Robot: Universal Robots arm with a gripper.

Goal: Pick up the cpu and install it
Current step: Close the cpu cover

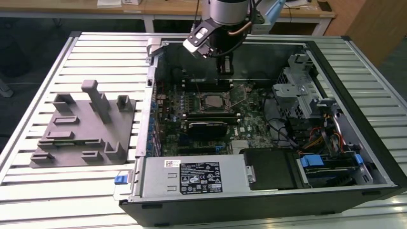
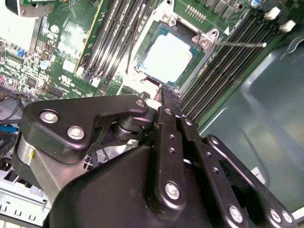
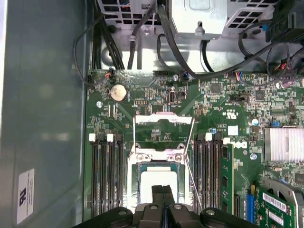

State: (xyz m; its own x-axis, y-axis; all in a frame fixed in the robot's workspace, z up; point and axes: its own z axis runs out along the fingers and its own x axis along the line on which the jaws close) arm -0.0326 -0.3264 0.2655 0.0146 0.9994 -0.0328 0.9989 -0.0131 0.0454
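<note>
Gripper: black two-finger gripper [image 3: 163,192], jaws pressed together, empty | Target: pale silvery square cpu [image 3: 161,176], flat within metal-framed socket [image 3: 154,154] | Relation: cpu directly beneath jaw tips.

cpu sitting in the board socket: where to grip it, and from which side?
Likely its two opposite edges, from straight above. The cpu lies flat in the socket, pale top up, with the socket's rim close around it, so a sideways approach looks blocked. The shut gripper hangs right over it.

Silvery-white cpu [image 2: 167,58], green motherboard [image 3: 152,90]
</note>
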